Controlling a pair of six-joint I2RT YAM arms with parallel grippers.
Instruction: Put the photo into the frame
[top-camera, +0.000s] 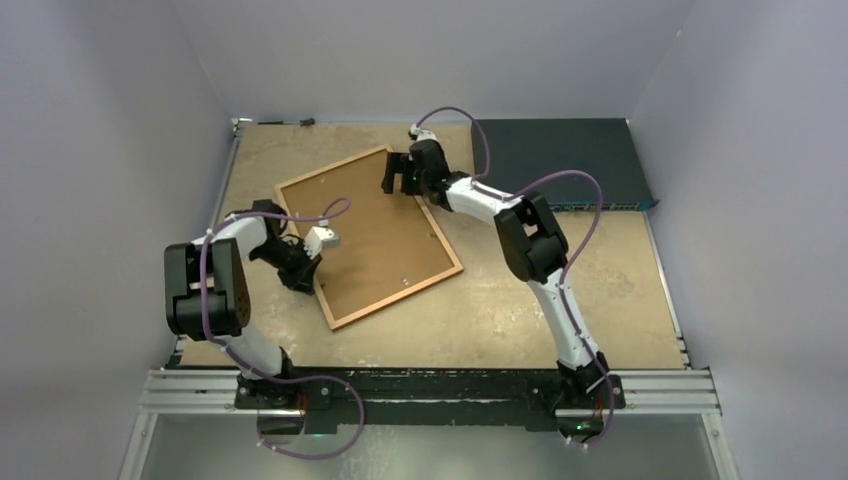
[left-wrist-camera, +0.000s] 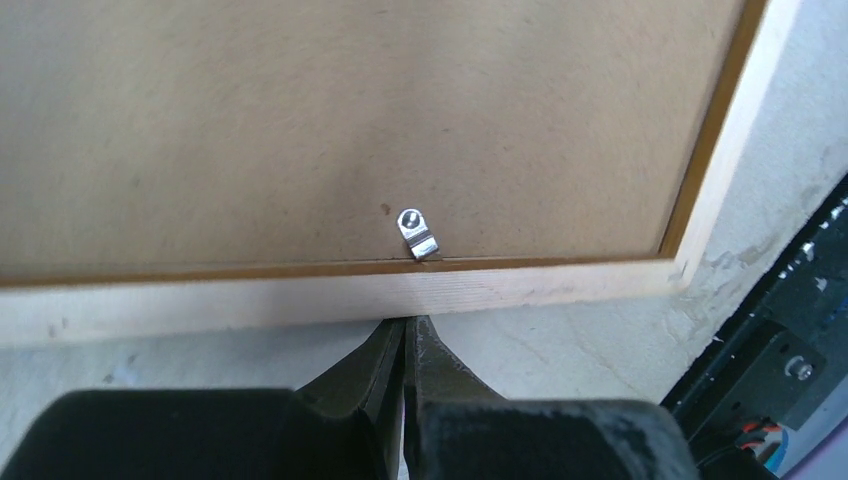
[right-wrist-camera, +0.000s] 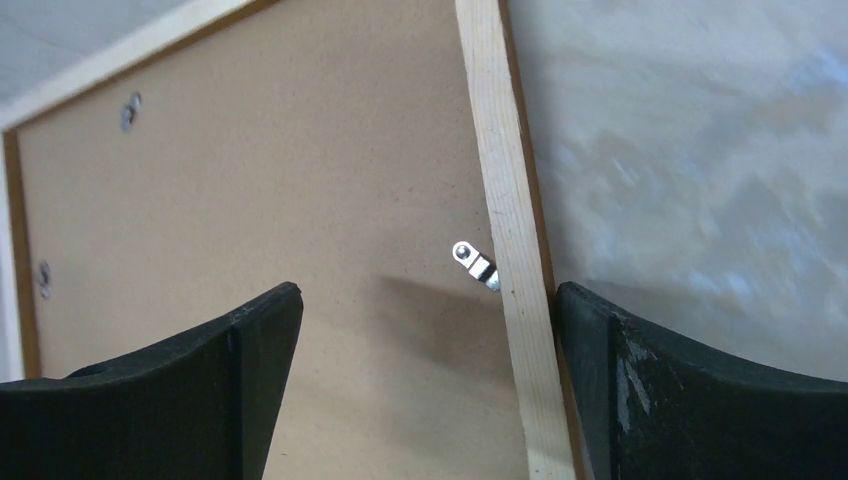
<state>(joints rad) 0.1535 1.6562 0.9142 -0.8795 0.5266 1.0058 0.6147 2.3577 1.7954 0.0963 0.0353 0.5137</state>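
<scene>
Frame (top-camera: 400, 297): wooden, lying face down and askew in the middle of the table (top-camera: 520, 310). The brown backing board (top-camera: 375, 235) faces up, with small metal clips (left-wrist-camera: 418, 233) at the rim.
Left gripper (left-wrist-camera: 405, 325): fingers pressed together, holding nothing, tips at the frame's near-left outer edge, beside one clip.
Right gripper (right-wrist-camera: 428, 295): fingers spread wide, holding nothing, straddling the far-right rail.
Dark blue box (top-camera: 560, 160): far right corner.
</scene>
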